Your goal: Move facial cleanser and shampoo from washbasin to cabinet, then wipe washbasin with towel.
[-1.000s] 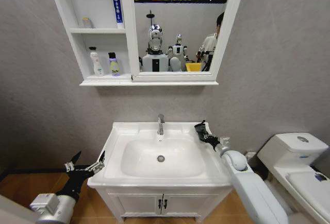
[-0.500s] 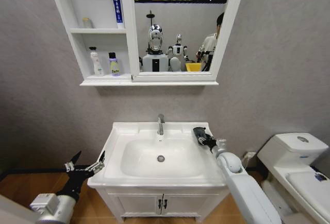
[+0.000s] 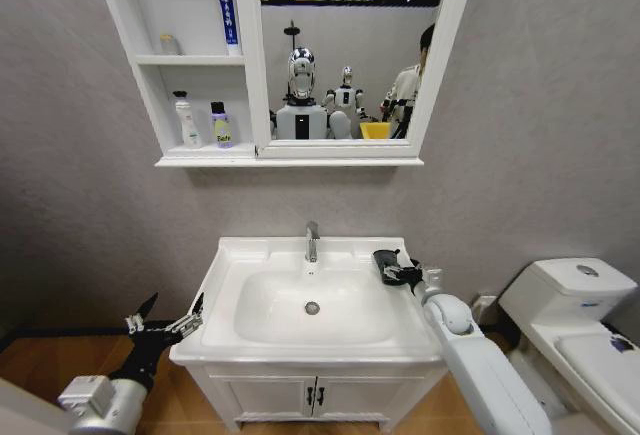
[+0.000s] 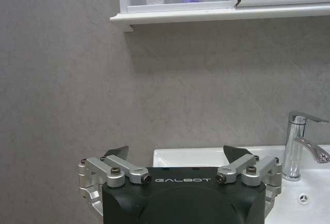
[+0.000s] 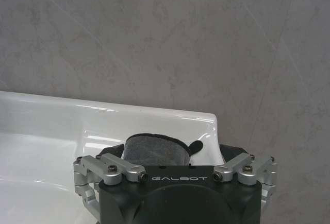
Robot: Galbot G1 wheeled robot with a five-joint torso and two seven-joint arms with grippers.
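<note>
Right claw [image 3: 392, 267] open by towel [image 5: 154, 151] at washbasin [image 3: 225, 285] rim; left claw [image 3: 165, 325] released, low.

White tubular right arm [image 3: 490, 370]; black gripper bodies lettered GALBOT [image 4: 183, 179], silver screwed linkages [image 5: 116, 170], dark pointed jaws, grey left wrist [image 3: 95, 402].

Washbasin [image 3: 232, 285] bowl open; faucet [image 3: 312, 242] blocks rear centre.
</note>
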